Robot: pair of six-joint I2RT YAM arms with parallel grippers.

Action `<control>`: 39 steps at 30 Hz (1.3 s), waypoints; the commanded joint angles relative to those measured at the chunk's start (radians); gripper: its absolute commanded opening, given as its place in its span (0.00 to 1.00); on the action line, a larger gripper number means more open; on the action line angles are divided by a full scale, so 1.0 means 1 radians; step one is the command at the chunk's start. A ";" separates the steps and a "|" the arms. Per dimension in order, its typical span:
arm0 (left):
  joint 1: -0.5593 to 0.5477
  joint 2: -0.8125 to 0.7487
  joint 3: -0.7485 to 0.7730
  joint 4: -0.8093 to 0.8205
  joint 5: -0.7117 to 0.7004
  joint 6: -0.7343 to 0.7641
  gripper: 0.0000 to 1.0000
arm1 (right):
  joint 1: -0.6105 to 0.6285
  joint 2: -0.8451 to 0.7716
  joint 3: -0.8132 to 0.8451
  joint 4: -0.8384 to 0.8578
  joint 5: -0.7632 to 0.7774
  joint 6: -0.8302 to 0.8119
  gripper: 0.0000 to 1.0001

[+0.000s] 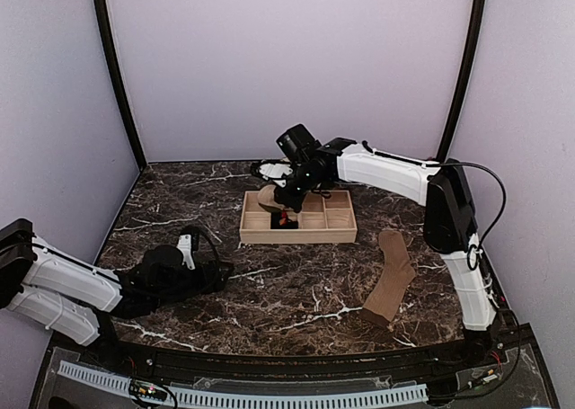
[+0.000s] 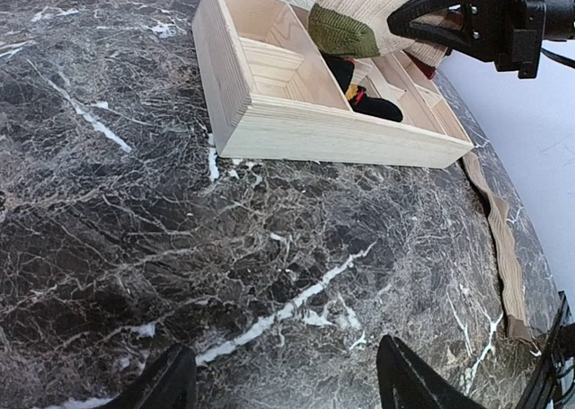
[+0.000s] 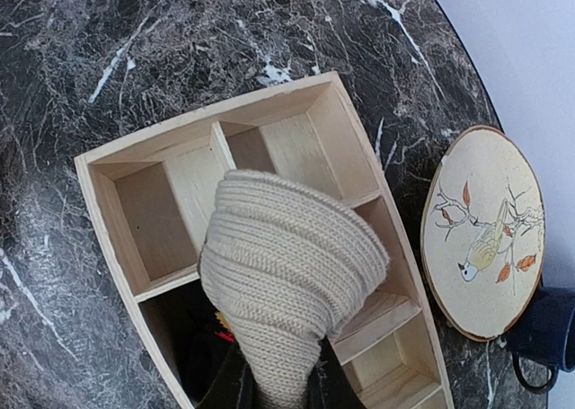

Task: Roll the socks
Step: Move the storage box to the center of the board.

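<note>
A rolled beige ribbed-knit sock [image 3: 292, 265], gripped by the right tool [image 3: 277, 386] above the partitioned pale wooden tray [image 3: 101, 184], is judged ready to be lowered into a compartment; the left tool [image 2: 287, 377] is released.

No words or numbers can be read. The round plate [image 3: 490, 234] right of the right fingers [image 3: 332, 391] shows a bird on a branch with orange-red leaves.

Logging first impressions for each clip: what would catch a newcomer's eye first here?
The right hand holds a rolled beige sock over the tray in the middle of the table, where a black sock sits in one compartment. A tan sock lies flat on the right side, and the open left hand sits low on the left.
</note>
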 commanded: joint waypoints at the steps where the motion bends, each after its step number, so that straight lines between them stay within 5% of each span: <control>1: 0.023 0.012 0.029 0.025 0.013 0.039 0.72 | 0.033 0.020 0.081 -0.099 0.002 -0.026 0.00; 11: 0.077 0.076 0.042 0.124 0.024 0.053 0.72 | 0.084 0.129 0.251 -0.217 0.055 -0.033 0.00; 25: 0.239 0.397 0.217 0.355 0.164 0.005 0.73 | 0.084 0.211 0.333 -0.224 0.073 -0.071 0.00; 39: 0.353 0.570 0.397 0.303 0.249 -0.006 0.73 | 0.074 0.285 0.418 -0.204 -0.005 -0.088 0.00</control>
